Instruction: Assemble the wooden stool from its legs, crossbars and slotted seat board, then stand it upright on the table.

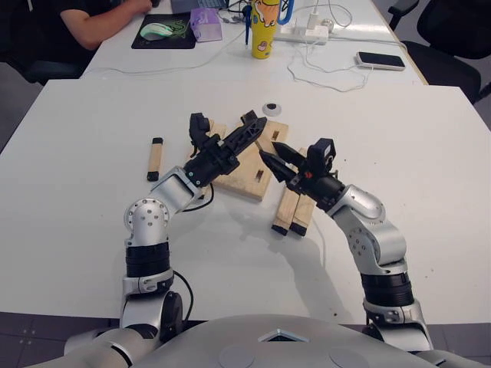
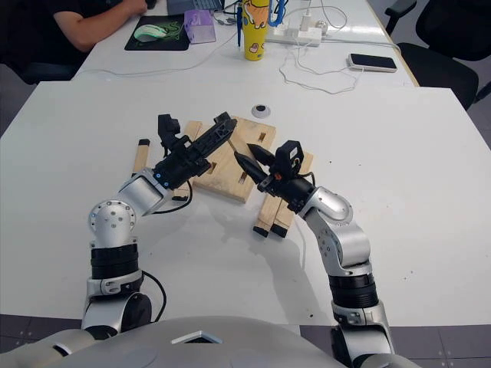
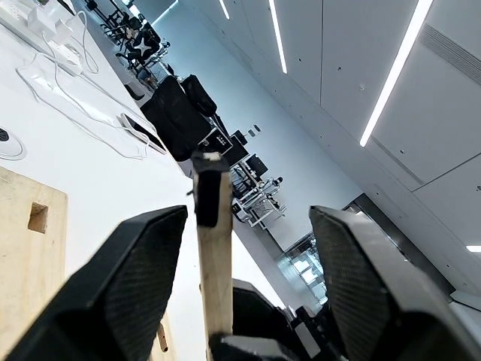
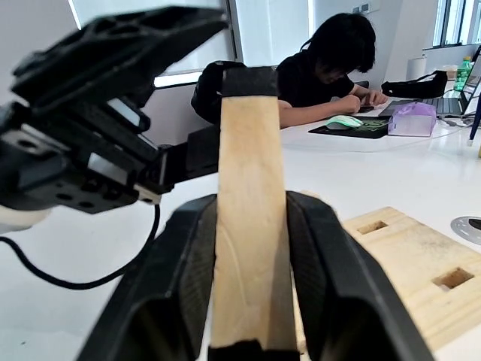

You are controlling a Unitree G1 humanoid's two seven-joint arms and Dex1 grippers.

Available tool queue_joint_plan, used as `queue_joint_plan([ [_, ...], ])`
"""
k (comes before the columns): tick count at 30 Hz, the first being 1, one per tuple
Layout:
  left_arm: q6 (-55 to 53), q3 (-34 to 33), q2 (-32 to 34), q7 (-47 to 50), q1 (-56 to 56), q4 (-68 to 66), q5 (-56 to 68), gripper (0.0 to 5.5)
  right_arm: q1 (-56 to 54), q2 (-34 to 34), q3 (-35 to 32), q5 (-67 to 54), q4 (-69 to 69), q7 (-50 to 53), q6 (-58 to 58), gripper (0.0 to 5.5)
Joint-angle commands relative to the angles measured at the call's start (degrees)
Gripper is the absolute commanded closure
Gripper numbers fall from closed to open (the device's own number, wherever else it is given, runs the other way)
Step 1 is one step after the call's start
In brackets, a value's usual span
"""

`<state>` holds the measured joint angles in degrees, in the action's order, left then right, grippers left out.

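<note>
The left arm was bent at the elbow, its forearm angled forward and toward the right, so the left claw (image 3: 252,218) sat well above the far left part of the seat board (image 1: 245,175). Its fingers (image 3: 139,286) were spread wide. The leg (image 3: 215,256) held by the right claw, with a black end cap, rose between them, touching neither finger. The near end of that leg was cut off by the frame.

The right arm mirrored this pose, with its forearm slanting forward and toward the left. The right claw (image 1: 275,155) was at the board's right edge, pointing at the left claw and near it. In the right wrist view its fingers (image 4: 188,263) pressed both sides of that wooden leg (image 4: 252,188), clamping it. From the head views that leg was hard to make out.

The seat board lay flat on the table (image 1: 84,146), partly covered by both claws, with some of its slots showing. A pair of legs (image 1: 294,213) lay side by side just beside its right edge, their far ends hidden under the right forearm. A lone leg (image 1: 156,159) lay well apart to the left.
</note>
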<state>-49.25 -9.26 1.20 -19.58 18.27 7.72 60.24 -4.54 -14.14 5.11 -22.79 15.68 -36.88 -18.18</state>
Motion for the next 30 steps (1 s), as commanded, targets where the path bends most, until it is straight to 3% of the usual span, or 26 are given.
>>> queue_joint_plan([
  [1,0.1,0.0,1.2,0.2,1.4,-0.2,-0.7,2.49,1.9,-1.1,0.8,2.7,1.7,0.6,3.1,4.19],
  [14,0.9,2.8,2.3,-2.0,1.0,-1.1,-3.3,2.49,1.7,-1.0,1.6,3.9,1.5,0.8,5.4,4.19],
  [30,1.9,3.0,2.2,-2.4,0.1,0.0,-3.8,4.77,0.5,-1.5,1.4,4.1,0.7,1.5,5.7,4.19],
])
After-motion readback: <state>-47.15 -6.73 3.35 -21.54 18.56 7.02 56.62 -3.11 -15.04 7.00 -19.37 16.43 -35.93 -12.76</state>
